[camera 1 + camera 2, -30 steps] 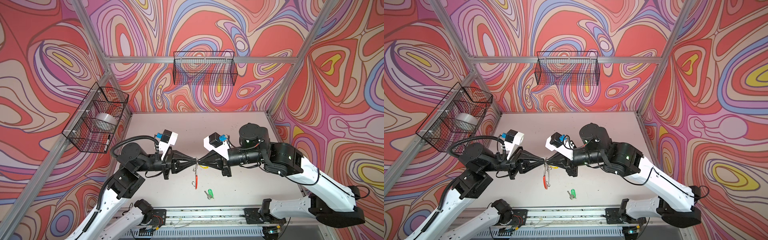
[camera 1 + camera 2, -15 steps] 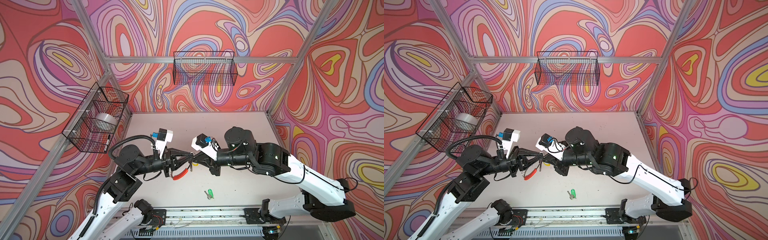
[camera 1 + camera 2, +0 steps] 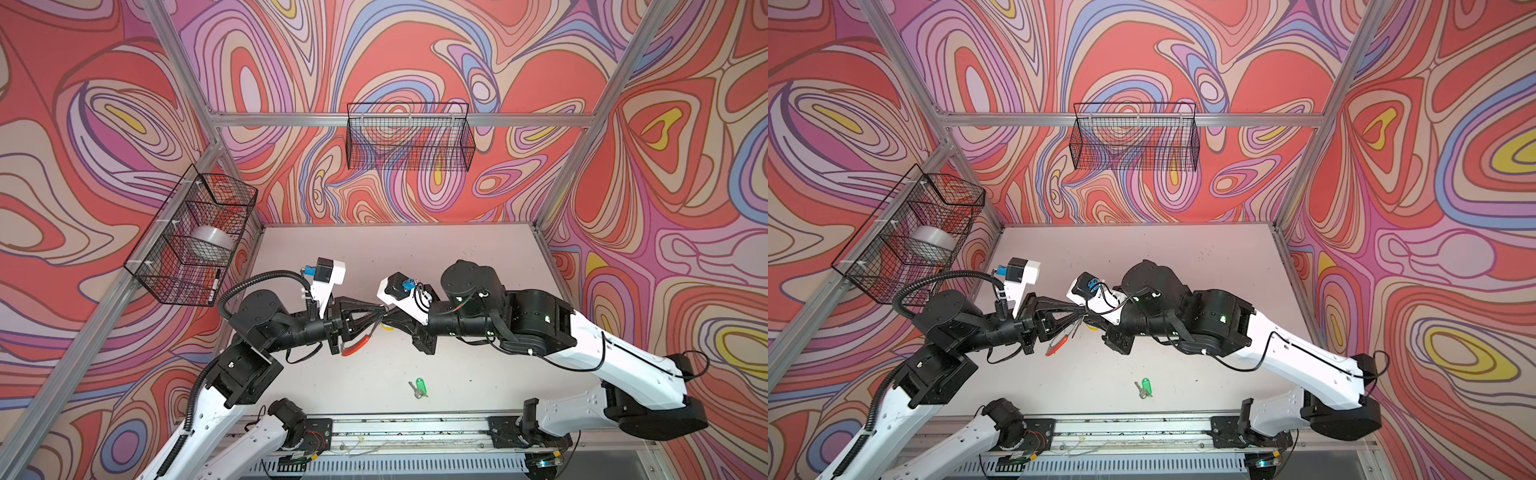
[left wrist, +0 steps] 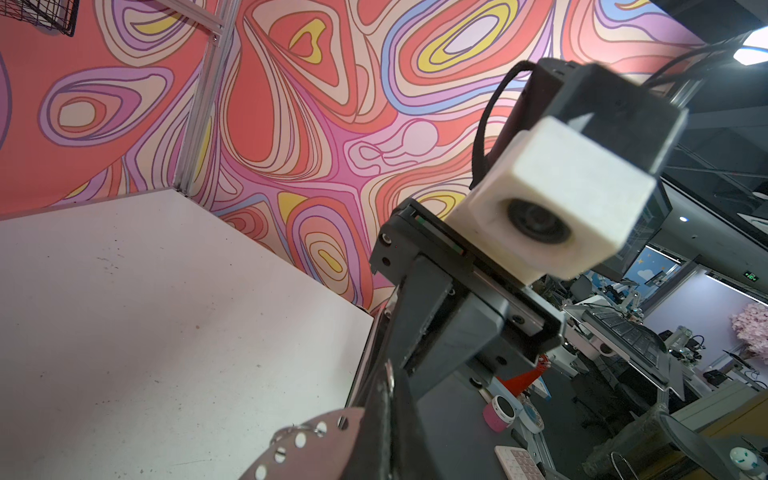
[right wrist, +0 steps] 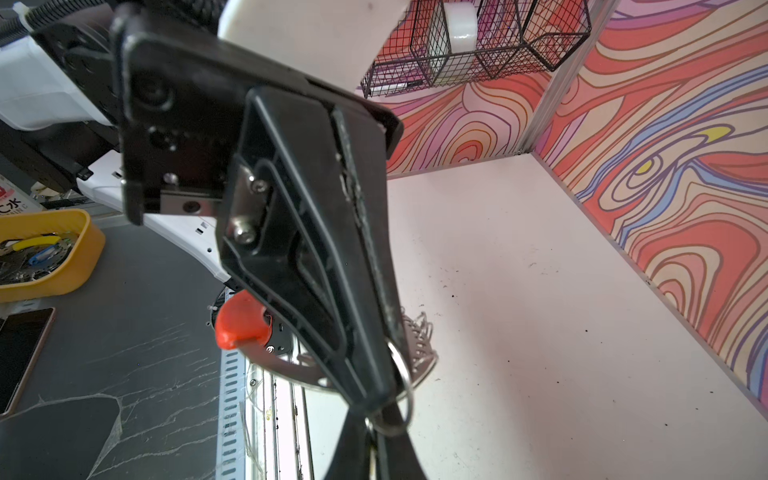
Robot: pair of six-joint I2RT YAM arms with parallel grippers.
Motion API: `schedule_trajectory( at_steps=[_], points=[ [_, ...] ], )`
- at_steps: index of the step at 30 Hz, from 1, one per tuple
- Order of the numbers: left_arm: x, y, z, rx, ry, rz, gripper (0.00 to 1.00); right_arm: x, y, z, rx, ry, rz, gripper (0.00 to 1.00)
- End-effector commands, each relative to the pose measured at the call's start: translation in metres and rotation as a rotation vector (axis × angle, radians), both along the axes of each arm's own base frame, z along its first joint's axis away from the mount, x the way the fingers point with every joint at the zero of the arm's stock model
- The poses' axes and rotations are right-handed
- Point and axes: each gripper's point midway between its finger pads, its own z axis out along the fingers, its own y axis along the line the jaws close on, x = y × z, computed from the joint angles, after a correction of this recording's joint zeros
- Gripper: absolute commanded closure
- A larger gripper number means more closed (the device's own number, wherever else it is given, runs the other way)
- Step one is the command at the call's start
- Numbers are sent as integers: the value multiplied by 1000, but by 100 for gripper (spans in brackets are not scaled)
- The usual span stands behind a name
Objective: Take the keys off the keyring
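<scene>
Left end effector (image 3: 379, 310) clamped shut on the keyring (image 3: 356, 345) in both top views, tip to tip with the closed right end effector (image 3: 387, 320). Green-tagged key (image 3: 419, 386) lies apart on the tabletop (image 3: 457, 257). Right wrist: small split ring (image 5: 401, 386) at the joined tips; what the right one pinches is unclear.
</scene>
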Motion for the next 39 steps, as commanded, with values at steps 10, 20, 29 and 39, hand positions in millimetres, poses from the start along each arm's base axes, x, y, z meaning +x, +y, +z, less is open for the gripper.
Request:
schedule_trajectory(
  at_steps=[10, 20, 29, 39],
  points=[
    [-4, 10, 22, -51, -69, 44, 100, -10, -1, 6, -15, -5, 45, 96],
    [-8, 11, 23, -69, -88, 36, 100, -17, -11, 30, 99, -34, 59, 60],
    [-9, 13, 23, -80, -142, 50, 100, -3, -22, 61, 362, 63, 61, 56],
    [-2, 19, 27, -113, -166, 116, 100, -13, -5, 57, 458, 270, 294, 54]
  ],
)
